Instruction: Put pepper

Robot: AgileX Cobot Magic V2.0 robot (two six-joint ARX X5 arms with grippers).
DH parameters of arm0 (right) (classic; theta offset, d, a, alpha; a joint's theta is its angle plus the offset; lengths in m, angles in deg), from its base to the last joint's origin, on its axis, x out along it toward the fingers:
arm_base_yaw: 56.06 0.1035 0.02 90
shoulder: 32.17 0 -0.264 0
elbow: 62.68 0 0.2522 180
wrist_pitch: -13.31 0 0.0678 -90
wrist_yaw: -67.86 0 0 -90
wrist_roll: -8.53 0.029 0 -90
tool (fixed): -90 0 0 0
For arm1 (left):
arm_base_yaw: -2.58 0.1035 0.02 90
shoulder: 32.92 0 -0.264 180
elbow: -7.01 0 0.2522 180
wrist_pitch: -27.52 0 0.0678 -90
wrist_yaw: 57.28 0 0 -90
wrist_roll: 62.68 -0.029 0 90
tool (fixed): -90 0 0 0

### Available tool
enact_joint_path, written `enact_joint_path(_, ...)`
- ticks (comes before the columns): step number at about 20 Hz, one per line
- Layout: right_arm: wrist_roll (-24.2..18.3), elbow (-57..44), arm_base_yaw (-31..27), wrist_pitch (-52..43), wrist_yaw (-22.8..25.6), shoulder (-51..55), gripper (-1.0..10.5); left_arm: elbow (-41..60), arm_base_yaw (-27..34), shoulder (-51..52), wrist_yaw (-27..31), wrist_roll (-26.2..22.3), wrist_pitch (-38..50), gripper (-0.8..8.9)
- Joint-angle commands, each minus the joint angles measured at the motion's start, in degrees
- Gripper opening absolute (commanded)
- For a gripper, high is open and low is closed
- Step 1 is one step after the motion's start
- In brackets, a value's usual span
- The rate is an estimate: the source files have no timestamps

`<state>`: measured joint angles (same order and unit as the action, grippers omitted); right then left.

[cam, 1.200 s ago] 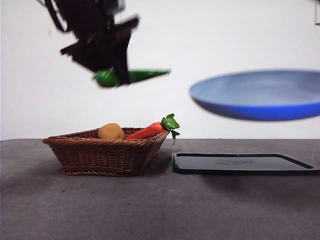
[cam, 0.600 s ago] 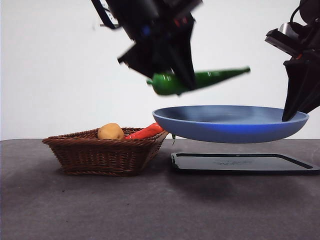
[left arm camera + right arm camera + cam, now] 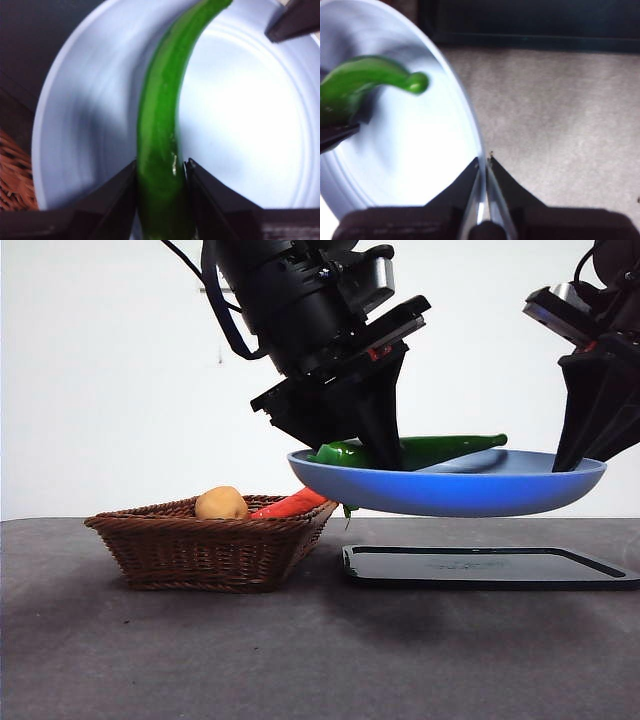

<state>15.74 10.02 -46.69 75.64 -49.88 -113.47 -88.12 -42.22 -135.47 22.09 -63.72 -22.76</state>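
The long glossy green pepper [image 3: 430, 451] lies low over the blue plate [image 3: 450, 495], which is held in the air above the dark tray. My left gripper [image 3: 372, 445] is shut on the pepper near its thick end; the left wrist view shows the jaws closed on the pepper [image 3: 160, 145] over the plate [image 3: 80, 125]. My right gripper [image 3: 577, 462] is shut on the plate's right rim; the right wrist view shows its jaws pinching the plate's edge [image 3: 470, 125], with the pepper's tip [image 3: 375, 80] over the plate.
A wicker basket [image 3: 205, 545] at the left holds a potato [image 3: 222, 503] and a red-orange carrot [image 3: 292, 504]. A dark flat tray [image 3: 480, 566] lies on the table under the plate. The table surface is dark grey.
My left gripper has carried the pepper rightward and down onto the plate. The plate came in from the right, dropped, then held about level.
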Motion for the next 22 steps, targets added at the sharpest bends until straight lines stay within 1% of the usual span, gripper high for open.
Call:
enact_joint_path(1, 0.5, 1.3, 0.2, -0.1, -0.9, -0.7, 0.0, -1.0, -0.6, -1.4, 0.1, -0.5, -0.2, 1.82)
enact_joint_path(3, 0.5, 1.3, 0.2, -0.1, -0.8, -0.7, 0.0, -1.0, -0.7, -1.4, 0.1, -0.5, -1.0, 1.89)
enact_joint_path(5, 0.5, 1.3, 0.2, -0.1, -0.8, -0.7, 0.0, -1.0, -0.8, -1.4, 0.1, -0.4, -1.3, 2.58)
enact_joint_path(7, 0.4, 1.3, 0.2, -0.1, -0.8, -0.7, 0.0, -1.0, -0.8, -0.7, 0.0, -0.2, -1.7, 2.86)
enact_joint_path(12, 0.4, 1.3, 0.2, 0.0, -0.6, -0.7, 0.0, -1.2, -0.8, 3.4, -0.1, -0.2, -3.3, 2.85)
enact_joint_path(17, 0.5, 1.3, -0.1, -0.8, -0.2, -0.7, 0.0, -1.2, -0.8, 10.2, -0.1, -0.3, -5.0, 2.85)
enact_joint_path(19, 1.7, 1.3, -1.4, -2.6, -0.2, -0.7, 0.0, -1.2, -0.8, 13.7, 0.0, -0.3, -6.0, 2.85)
enact_joint_path(20, 2.6, 1.3, -2.3, -4.0, 0.3, -0.7, 0.0, -1.2, -0.8, 15.6, 0.0, -0.3, -6.4, 2.85)
enact_joint_path(22, 3.7, 1.4, -3.9, -6.6, 3.0, -0.8, 0.0, -1.2, -0.8, 19.6, 0.0, -0.5, -6.6, 2.85)
